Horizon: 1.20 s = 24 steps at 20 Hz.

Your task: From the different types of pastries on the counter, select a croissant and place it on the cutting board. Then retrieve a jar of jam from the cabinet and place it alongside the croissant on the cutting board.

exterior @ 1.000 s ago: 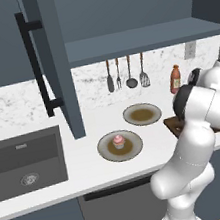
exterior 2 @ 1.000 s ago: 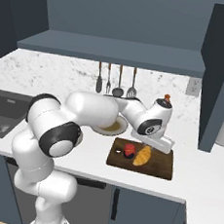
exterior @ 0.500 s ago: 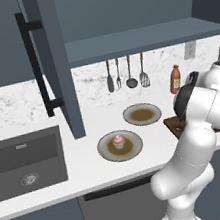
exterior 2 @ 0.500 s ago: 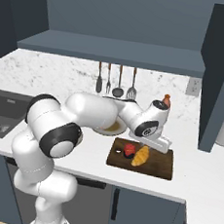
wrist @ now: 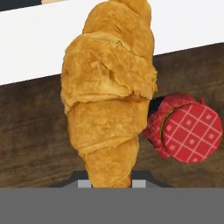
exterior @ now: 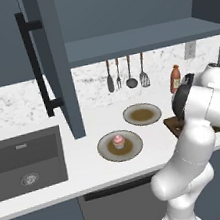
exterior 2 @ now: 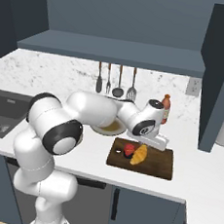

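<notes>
Hanging utensils [exterior: 125,74], bottle [exterior: 175,78], perhaps sauce

Golden-orange croissant [wrist: 109,96], red checked jar of jam [wrist: 186,127] (white grid), dark brown cutting board [wrist: 30,131]

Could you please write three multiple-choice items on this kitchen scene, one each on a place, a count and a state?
1. Where is the croissant?
A. in the sink
B. above the cutting board
C. on a plate

2. How many utensils hang on the wall?
A. two
B. four
C. six

3. What does the far plate hold?
A. nothing
B. a cupcake
C. a jar

Answers:
1 B, it is held above the brown board near the jar of jam.
2 B, four hang in a row.
3 A, the cupcake sits on the near plate.
</notes>
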Motion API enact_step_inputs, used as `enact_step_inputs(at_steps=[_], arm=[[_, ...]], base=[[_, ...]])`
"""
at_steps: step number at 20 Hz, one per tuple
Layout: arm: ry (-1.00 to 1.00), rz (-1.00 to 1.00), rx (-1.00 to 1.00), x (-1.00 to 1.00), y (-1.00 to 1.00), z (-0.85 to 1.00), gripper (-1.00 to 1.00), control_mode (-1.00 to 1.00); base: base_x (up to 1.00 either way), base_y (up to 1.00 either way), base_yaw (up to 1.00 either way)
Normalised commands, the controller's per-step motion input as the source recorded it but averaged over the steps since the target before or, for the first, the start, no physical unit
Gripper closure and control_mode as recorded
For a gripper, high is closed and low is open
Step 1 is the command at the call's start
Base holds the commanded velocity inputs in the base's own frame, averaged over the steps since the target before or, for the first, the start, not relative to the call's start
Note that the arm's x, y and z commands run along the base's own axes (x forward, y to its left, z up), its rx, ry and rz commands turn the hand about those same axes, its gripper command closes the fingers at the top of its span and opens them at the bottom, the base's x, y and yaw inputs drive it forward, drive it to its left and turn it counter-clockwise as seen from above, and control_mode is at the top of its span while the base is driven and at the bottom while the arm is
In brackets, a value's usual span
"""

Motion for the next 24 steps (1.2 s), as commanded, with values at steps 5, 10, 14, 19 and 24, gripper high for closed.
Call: enact_step_inputs(at_steps=[5,10,14,19,24], arm=[[0.00,0.11,0.00,0.02,-0.37,-0.13,1.00,-1.00],[0.00,0.16,0.00,0.11,-0.39,-0.10,1.00,-1.00],[0.00,0.20,0.00,0.25,-0.31,-0.05,1.00,-1.00],[0.00,0.21,0.00,0.11,-0.72,-0.21,1.00,-1.00],[0.00,0.23,0.00,0.09,-0.80,-0.20,1.00,-1.00]], base=[[0.00,0.00,0.00],[0.00,0.00,0.00],[0.00,0.00,0.00],[0.00,0.00,0.00],[0.00,0.00,0.00]])
